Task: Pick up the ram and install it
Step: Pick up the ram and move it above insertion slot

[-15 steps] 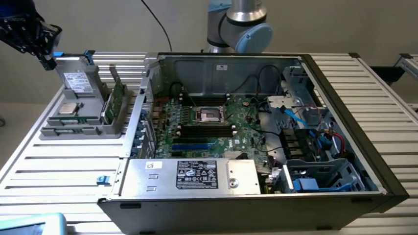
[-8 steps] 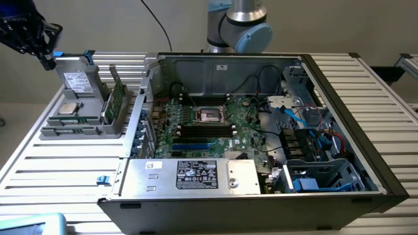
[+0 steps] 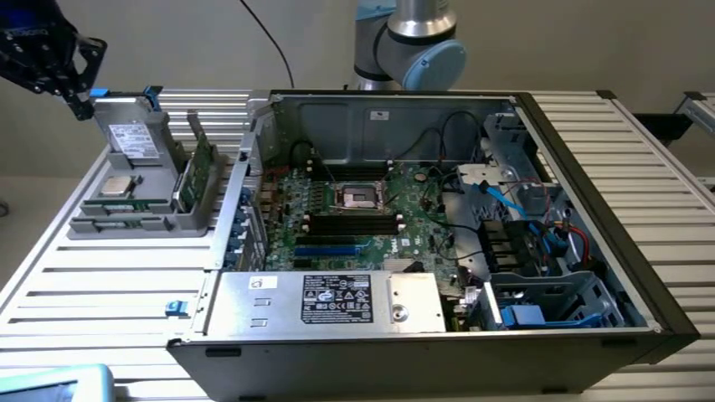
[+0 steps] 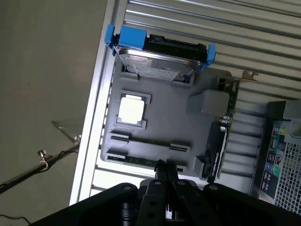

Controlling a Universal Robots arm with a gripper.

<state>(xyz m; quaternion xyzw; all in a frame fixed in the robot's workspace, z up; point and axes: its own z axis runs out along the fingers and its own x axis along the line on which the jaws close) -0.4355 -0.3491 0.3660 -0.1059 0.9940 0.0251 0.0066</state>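
Observation:
The ram [image 4: 141,160] is a thin dark-green stick standing on edge in a slot of the grey holder [image 4: 164,117], on the side nearest my fingertips. In the wrist view my gripper [image 4: 165,170] hovers above that edge of the holder, jaws pressed together and holding nothing. The exterior view puts the gripper [image 3: 80,107] high at the far left, above the holder's [image 3: 95,226] back corner and apart from it. The open computer case [image 3: 625,218] lies in the middle, with the black memory slots [image 3: 353,223] on its motherboard showing.
The holder also carries a grey drive in a blue caddy [image 4: 157,63], a square silver processor [image 4: 130,109] and an upright expansion card [image 4: 217,148]. Cables [image 3: 508,205] and a power supply [image 3: 324,300] crowd the case. A slatted metal table [image 3: 100,285] lies underneath.

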